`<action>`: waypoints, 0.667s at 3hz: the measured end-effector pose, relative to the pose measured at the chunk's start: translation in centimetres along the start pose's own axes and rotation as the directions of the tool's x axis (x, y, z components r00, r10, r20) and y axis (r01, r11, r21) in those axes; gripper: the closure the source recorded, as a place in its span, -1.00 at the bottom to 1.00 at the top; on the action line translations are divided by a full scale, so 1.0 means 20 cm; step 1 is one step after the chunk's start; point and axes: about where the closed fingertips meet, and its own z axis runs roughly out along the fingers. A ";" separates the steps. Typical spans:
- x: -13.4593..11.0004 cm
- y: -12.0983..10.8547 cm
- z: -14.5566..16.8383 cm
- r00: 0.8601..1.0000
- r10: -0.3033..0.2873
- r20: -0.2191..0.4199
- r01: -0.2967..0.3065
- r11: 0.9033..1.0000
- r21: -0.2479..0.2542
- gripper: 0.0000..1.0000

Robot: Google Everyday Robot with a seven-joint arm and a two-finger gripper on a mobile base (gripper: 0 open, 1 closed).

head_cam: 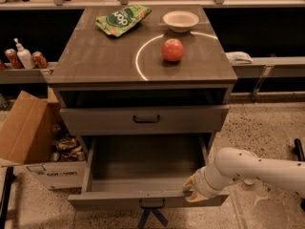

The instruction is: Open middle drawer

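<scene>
The middle drawer stands pulled far out of the cabinet, a shallow grey tray with smooth flat walls and a bare floor. The gripper sits at the right end of its front wall, at the tip of a rounded, glossy white arm. Its cream jaws appear to be opening at that wall, one inside and one outside (the tips blur into the rim, so this is my best reading). Above, the upper drawer has a small dark bar handle. On the matt brown top rest a round red apple, a shallow pale bowl and a crinkled green bag. A cardboard box stands at the left.
</scene>
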 end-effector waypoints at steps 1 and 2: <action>-0.05 0.01 -0.09 1.000 -0.025 -0.013 0.026 0.999 0.030 -0.28; -0.08 0.01 -0.18 0.999 -0.038 -0.022 0.040 0.998 0.055 -0.75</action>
